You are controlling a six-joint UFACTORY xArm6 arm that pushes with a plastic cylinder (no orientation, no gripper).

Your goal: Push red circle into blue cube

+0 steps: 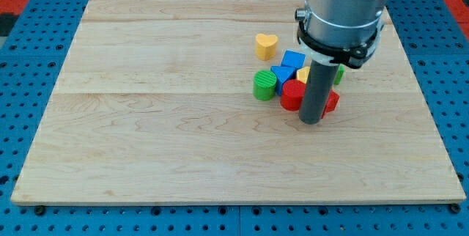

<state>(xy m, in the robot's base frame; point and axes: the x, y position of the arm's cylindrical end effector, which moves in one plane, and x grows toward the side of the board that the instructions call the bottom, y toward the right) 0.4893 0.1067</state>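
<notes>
The red circle [292, 96] lies in a tight cluster right of the board's middle, touching the lower of the two blue blocks above it. The blue cube [294, 60] sits at the cluster's top; a second blue block [281, 73] lies just below it, touching the red circle. My tip [311, 121] stands at the red circle's lower right edge, right against it. The rod hides part of a second red block [331, 102] and a yellow block [302, 74] behind it.
A green cylinder [264, 84] touches the cluster's left side. A yellow heart [266, 45] sits alone above it. A green block [338, 73] peeks out right of the rod. The wooden board [146, 119] lies on a blue pegboard.
</notes>
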